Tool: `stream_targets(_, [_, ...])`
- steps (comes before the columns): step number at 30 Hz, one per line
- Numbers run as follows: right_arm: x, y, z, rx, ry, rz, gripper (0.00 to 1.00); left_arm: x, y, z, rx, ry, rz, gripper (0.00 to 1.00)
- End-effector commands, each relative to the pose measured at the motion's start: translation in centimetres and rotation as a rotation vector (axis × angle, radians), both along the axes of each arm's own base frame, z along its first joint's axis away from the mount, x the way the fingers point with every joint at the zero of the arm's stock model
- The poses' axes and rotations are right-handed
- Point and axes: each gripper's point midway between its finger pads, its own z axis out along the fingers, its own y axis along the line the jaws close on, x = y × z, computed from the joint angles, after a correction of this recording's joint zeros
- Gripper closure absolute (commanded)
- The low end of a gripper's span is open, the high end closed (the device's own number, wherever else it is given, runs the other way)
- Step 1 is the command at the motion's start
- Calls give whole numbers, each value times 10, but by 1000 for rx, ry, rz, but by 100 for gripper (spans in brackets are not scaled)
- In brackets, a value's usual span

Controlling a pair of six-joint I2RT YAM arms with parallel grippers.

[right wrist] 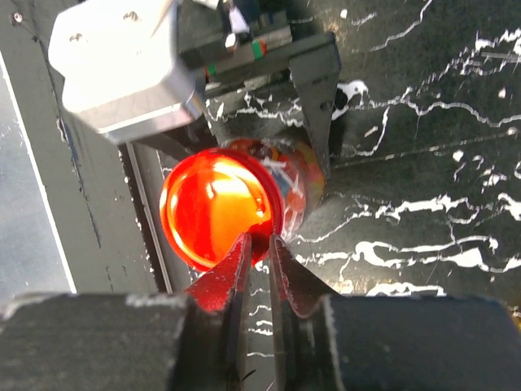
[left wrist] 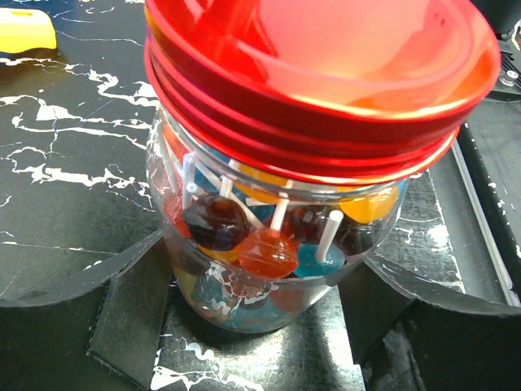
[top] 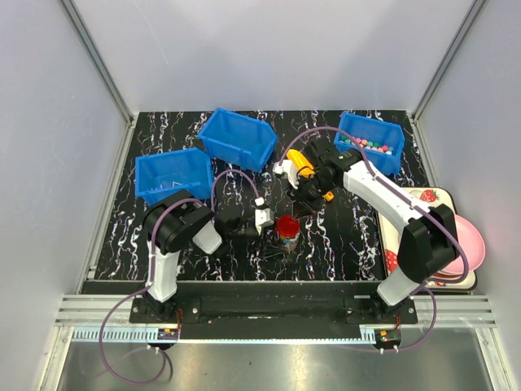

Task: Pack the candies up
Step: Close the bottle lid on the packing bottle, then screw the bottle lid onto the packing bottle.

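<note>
A clear jar (left wrist: 269, 269) full of candies (left wrist: 264, 251), round lollipops on white sticks, stands near the table's front middle (top: 286, 236). A red lid (left wrist: 326, 73) sits slightly tilted on its mouth. My left gripper (left wrist: 256, 295) is closed on the jar's lower sides, one finger on each side. From above, my right gripper (right wrist: 262, 240) is almost shut, its tips pinching the far rim of the red lid (right wrist: 216, 208). More small pastel candies (top: 368, 145) lie in the far right blue bin (top: 389, 130).
A yellow scoop (top: 302, 163) lies behind the right arm, and its tip shows in the left wrist view (left wrist: 24, 28). Two more blue bins (top: 173, 173) (top: 238, 138) stand at the back left. A strawberry-print tray (top: 423, 198) with a pink bowl (top: 470, 243) sits at the right edge.
</note>
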Motion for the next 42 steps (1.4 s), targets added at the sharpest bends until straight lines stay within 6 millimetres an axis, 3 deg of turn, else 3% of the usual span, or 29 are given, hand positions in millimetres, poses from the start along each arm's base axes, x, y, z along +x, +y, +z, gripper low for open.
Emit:
stream_targets(1, [-29, -22, -2, -74, 68, 7, 84, 29, -11, 57, -169, -220, 58, 77])
stream_targets(7, [-22, -23, 21, -57, -17, -11, 83, 30, -11, 57, -168, -217, 56, 79])
stream_targets(13, [3, 4, 43, 33, -40, 2, 81, 28, -12, 57, -170, -216, 50, 79])
stream_targets(19, [27, 38, 39, 109, 35, 33, 80, 29, -11, 59, -172, -223, 53, 79])
stream_targets(22, [30, 46, 26, 117, 96, 50, 80, 29, -11, 58, -170, -222, 56, 79])
stream_targets(28, [21, 43, 11, 105, 148, 69, 80, 29, -12, 58, -169, -220, 55, 80])
stream_targets(42, [11, 19, 0, 24, 95, 48, 82, 31, -11, 58, -167, -216, 61, 82])
